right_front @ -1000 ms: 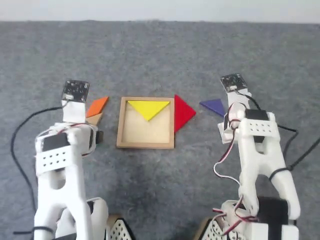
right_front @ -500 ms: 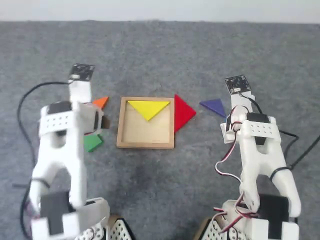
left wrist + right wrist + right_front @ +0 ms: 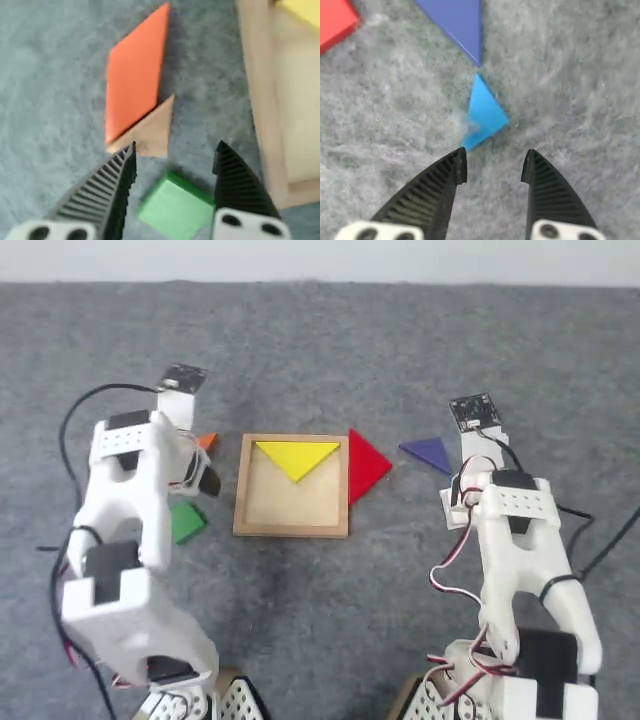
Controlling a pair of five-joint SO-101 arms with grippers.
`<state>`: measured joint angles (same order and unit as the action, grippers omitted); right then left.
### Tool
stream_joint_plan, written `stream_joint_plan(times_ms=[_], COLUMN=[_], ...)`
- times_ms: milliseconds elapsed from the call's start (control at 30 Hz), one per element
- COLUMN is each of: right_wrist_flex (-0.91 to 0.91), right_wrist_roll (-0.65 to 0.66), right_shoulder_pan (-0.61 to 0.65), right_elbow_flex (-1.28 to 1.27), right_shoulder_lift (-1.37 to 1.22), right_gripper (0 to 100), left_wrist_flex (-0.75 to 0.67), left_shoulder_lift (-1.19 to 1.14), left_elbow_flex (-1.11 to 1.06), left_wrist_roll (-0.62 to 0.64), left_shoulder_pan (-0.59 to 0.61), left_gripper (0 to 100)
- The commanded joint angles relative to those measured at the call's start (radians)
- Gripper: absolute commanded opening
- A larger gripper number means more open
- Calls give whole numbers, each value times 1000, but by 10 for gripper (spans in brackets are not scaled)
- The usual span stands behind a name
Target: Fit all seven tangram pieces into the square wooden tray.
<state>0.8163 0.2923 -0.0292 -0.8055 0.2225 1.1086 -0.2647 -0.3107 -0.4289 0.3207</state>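
Your left tool (image 3: 175, 148), fingers apart, hangs over the green square piece (image 3: 175, 210), left of the square wooden tray (image 3: 290, 530). Right tool (image 3: 495, 154), also apart w/ nothing held, is over the small light-blue triangle (image 3: 484, 114), right of tray (yellow triangle (image 3: 297, 457) lies inside tray, red triangle (image 3: 366, 465) touches its right edge).

No text, number or sign can be read on anything here. The small dark circuit board (image 3: 186, 378) on the left arm, left of the square wooden tray (image 3: 241, 485), and the matching dark board (image 3: 473, 411) on the right arm, right of the tray, bear pale specks too small to make out.
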Motion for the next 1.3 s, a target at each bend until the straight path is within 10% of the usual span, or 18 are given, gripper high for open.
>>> stream_joint_plan(times_ms=[0, 333, 800, 1267], right_wrist_flex=[-24, -25, -25, -24], right_wrist_roll=[-9, -11, -11, -11], right_shoulder_pan=[-4, -4, -4, -4], right_elbow_flex=[8, 6, 6, 6], right_shoulder_lift=[-1, -1, -1, -1], right_gripper=[191, 191, 191, 191], left_wrist_flex=[0, -29, 89, 115], left_shoulder_lift=[-35, -55, -52, -55], left_elbow_flex=[90, 124, 64, 85], left_wrist_roll=[-192, -575, -727, -574], left_shoulder_pan=[-9, -2, 41, -38], left_gripper=[247, 247, 242, 221])
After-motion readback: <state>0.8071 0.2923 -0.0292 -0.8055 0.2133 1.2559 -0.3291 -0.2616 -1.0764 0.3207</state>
